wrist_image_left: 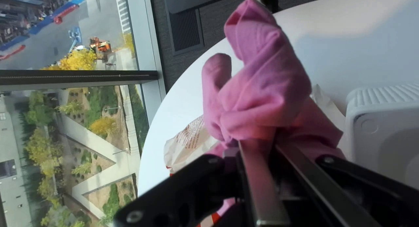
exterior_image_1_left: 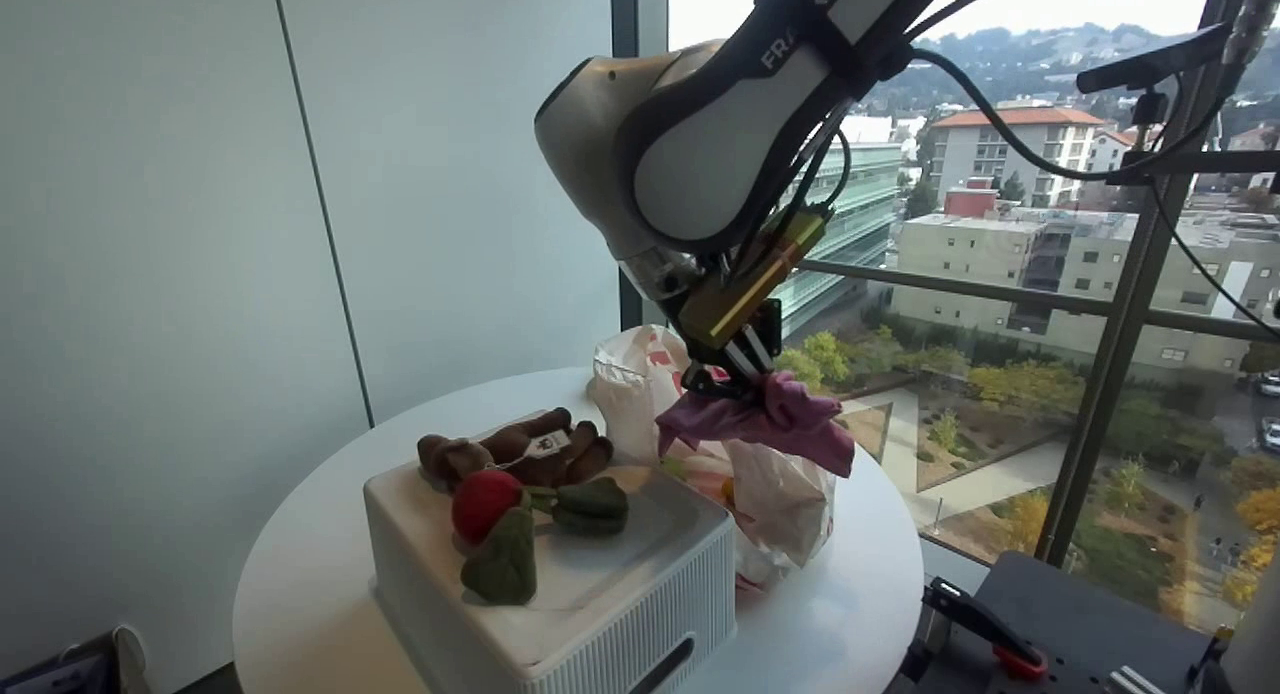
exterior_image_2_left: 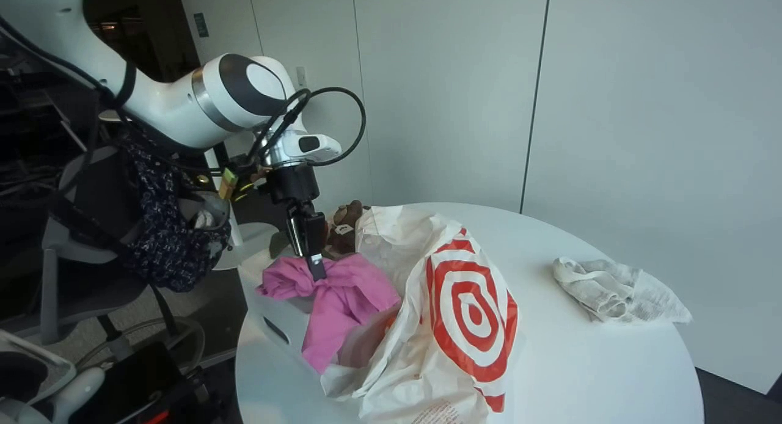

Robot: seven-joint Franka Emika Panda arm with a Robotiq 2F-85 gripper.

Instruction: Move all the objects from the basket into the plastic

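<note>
Up over the round white table point(exterior_image_2_left: 580, 375) I hang, and my gripper point(exterior_image_2_left: 316, 270) is clamped on a pink cloth point(exterior_image_2_left: 351, 296), a good bunch of it pinched between my fingers! It spills out in folds on either side of my grip, right above the white plastic bag point(exterior_image_2_left: 427, 326), with one long corner drooping past the bag's mouth in an exterior view (whether it brushes the plastic, I can't tell). What a bag it is, too, lying crumpled and open just beside the white basket point(exterior_image_1_left: 640, 604), red target rings blazing on its side. Over on top of that basket, two more pieces: a brown plush toy point(exterior_image_1_left: 510, 449) on its side, white tag showing, and right up against it a red-and-green plush point(exterior_image_1_left: 487, 506), its round red part between the brown toy and two dark green leaves. In the wrist view the pink cloth fills the middle, bulging beyond my fingertips, with the basket's corner off to one side and the window point(exterior_image_1_left: 1000, 244) to the other. Out across the table, well apart from the basket, sits a crumpled whitish cloth point(exterior_image_2_left: 611, 289).
</note>
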